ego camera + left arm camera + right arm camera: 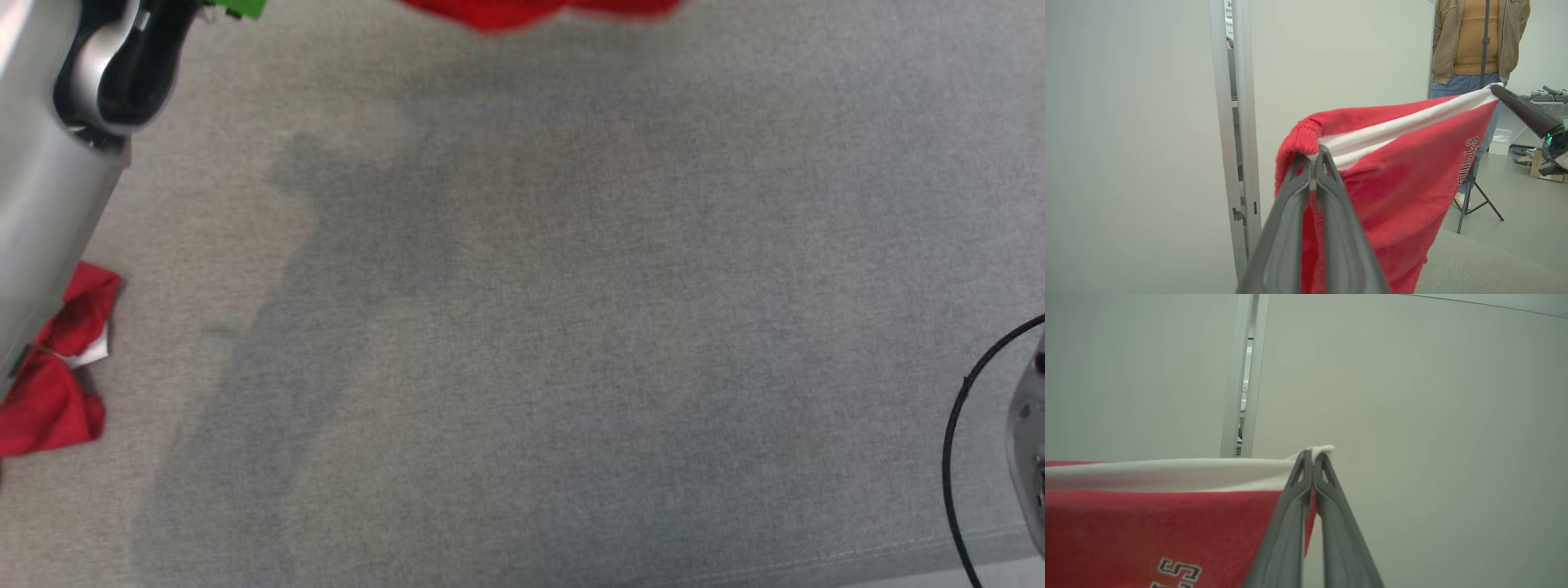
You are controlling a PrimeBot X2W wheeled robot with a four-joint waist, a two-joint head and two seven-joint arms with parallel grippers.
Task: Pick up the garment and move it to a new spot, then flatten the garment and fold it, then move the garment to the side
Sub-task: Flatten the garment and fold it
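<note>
left gripper (1313, 157): fingers pinched tight on the garment's red ribbed edge
right gripper (1312, 455): fingers pinched tight on its white band corner
garment (1400, 175): red, lifted, stretched between both, above the grey surface (571, 327)

Red garment (1404, 179) with a white band (1396, 126) along its upper edge and pale, black-outlined lettering (1469, 161) beneath that band, the dark grey left gripper (1312, 153) at its corner, and behind the garment a person (1472, 24) in tan jacket (1443, 41), ochre top (1470, 53) and blue jeans (1457, 83) against a pale grey-green wall (1351, 53).
</note>
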